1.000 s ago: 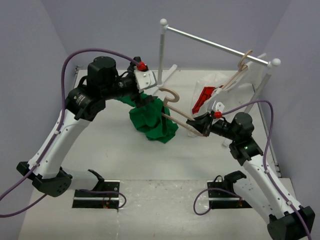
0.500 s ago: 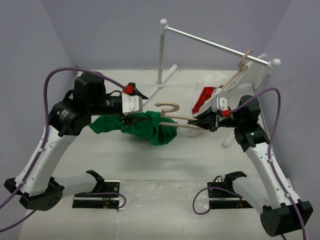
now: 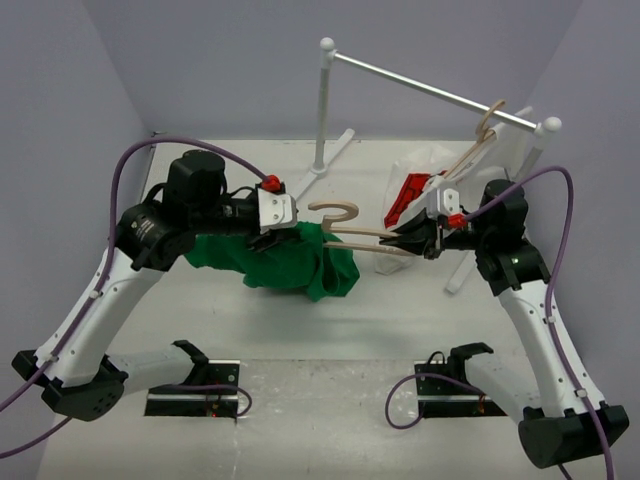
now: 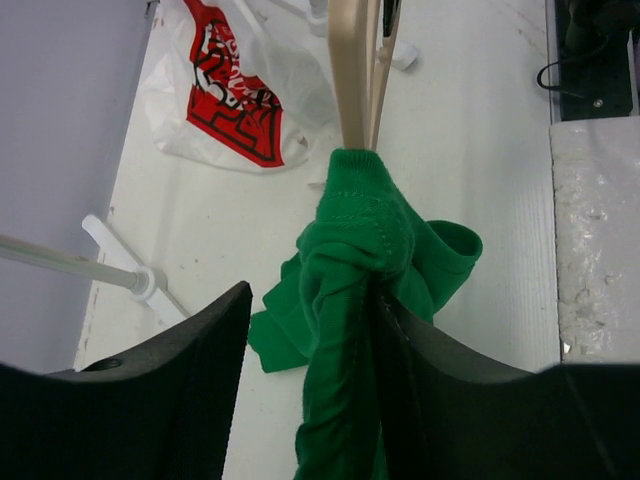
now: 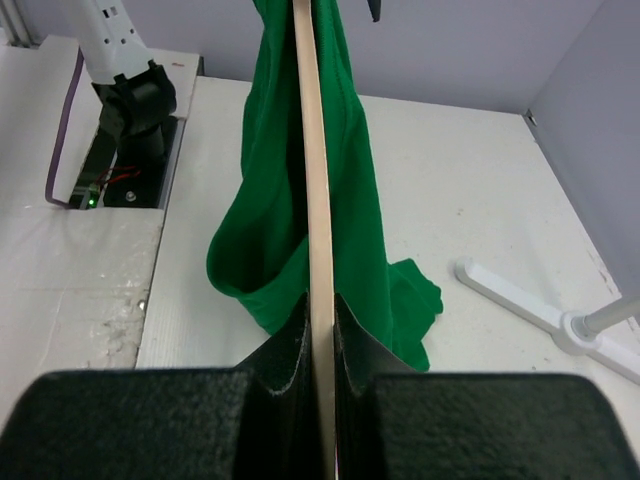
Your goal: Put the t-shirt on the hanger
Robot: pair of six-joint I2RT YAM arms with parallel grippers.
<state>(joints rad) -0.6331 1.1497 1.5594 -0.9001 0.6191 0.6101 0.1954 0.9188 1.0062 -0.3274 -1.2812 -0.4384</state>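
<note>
The green t-shirt hangs bunched over the left end of the tan wooden hanger, its lower part hanging above the table. My right gripper is shut on the hanger's right end and holds it level; in the right wrist view the hanger runs straight out from the closed jaws into the t-shirt. My left gripper is at the shirt's top. In the left wrist view a rope of t-shirt passes between its jaws, lying against one finger with a gap to the other, below the hanger.
A white clothes rack stands at the back right, its post behind the hanger's hook. Another wooden hanger with a white garment hangs on the rail. A red and white printed piece lies under it. A rack foot lies near the shirt.
The right gripper has lifted the hanger and turned it level. The left arm swung left then back, drawing the shirt leftward above the table, and its jaws have narrowed around the cloth.
</note>
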